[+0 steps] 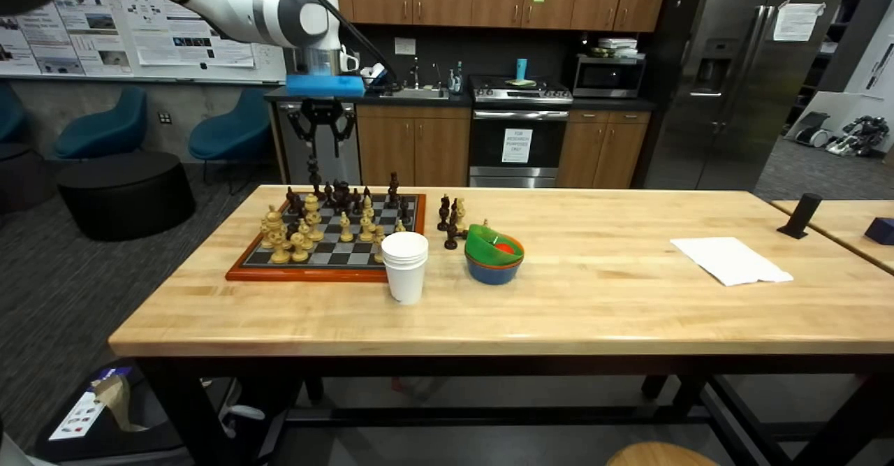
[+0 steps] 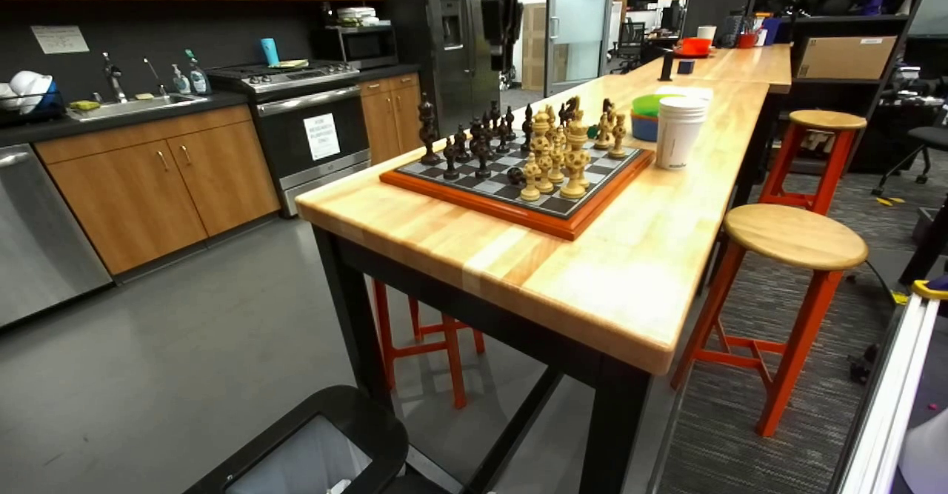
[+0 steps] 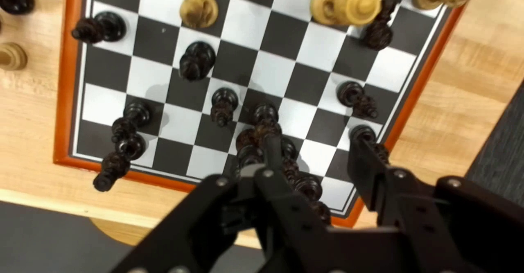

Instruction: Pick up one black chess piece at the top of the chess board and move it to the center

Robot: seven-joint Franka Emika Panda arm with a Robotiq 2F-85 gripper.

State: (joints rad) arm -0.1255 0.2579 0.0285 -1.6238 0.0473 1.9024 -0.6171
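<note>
Reddish-edged checkered wooden chess board (image 3: 272,70): black gripper (image 3: 315,146) above, fingers half open.
Pale wooden tabletop (image 1: 594,298): stretches between blue round bowl (image 1: 494,274) and white sheet (image 1: 730,260).
Blue bowl: tilted green bowl (image 1: 480,246) inside.

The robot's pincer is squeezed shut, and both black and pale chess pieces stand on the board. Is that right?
Not quite: the pincer is open, its fingers apart in the wrist view. Black pieces and pale pieces do stand on the chess board.
</note>
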